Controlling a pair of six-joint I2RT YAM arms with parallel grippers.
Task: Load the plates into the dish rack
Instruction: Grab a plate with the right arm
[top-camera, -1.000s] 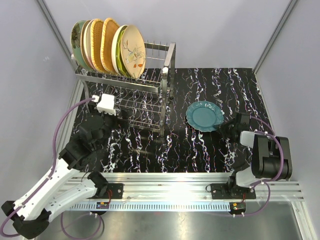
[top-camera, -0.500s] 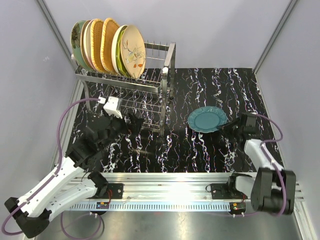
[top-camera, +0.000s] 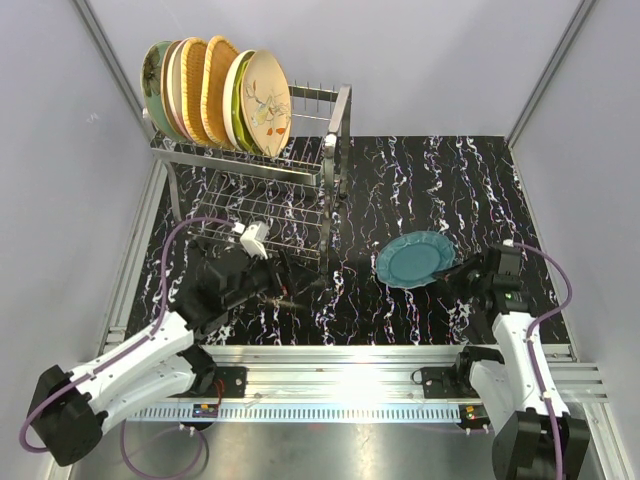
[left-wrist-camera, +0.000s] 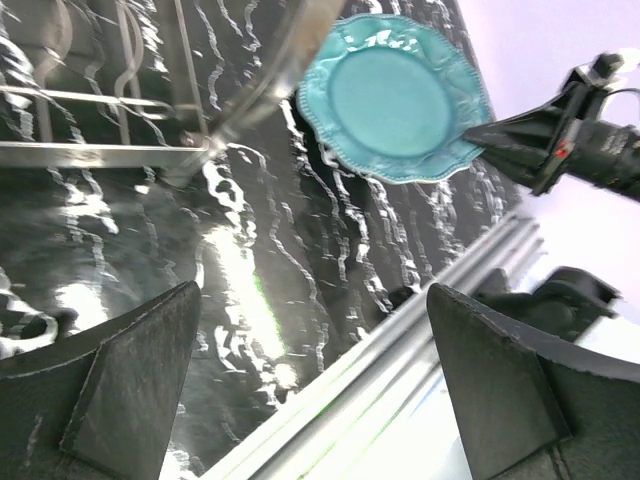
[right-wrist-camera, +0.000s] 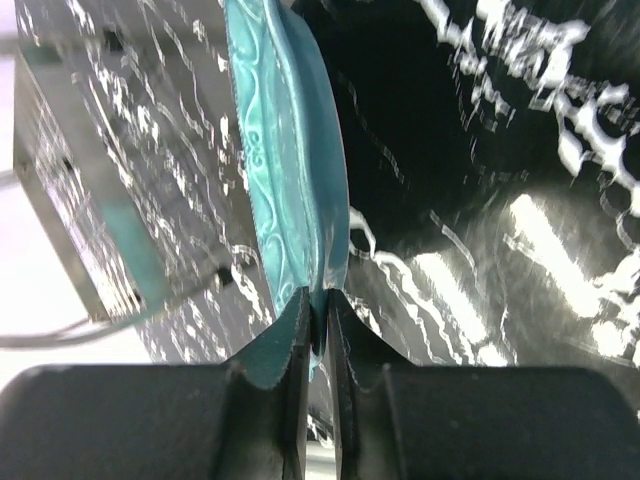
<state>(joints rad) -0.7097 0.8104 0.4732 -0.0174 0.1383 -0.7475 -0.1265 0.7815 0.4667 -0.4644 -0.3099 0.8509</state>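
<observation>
A teal plate (top-camera: 410, 259) with a scalloped rim sits right of centre over the black marbled table, and my right gripper (top-camera: 456, 276) is shut on its right rim. In the right wrist view both fingers pinch the plate's edge (right-wrist-camera: 290, 180) at the right gripper (right-wrist-camera: 318, 318). The left wrist view shows the plate (left-wrist-camera: 395, 95) tilted, a shadow beneath it. My left gripper (top-camera: 288, 288) hangs open and empty in front of the dish rack (top-camera: 300, 172), its fingers wide apart at the left gripper (left-wrist-camera: 312, 292). Several plates (top-camera: 215, 90) stand upright in the rack's top tier.
The rack's lower tier (top-camera: 280, 220) and corner post (left-wrist-camera: 250, 95) lie just behind my left gripper. An aluminium rail (top-camera: 340, 360) runs along the near table edge. Grey walls close in the left, back and right sides.
My right gripper has closed on the teal plate's rim and that arm has lifted it and drawn back; the plate shifted slightly nearer. My left arm swung from beside the rack toward the table's middle.
</observation>
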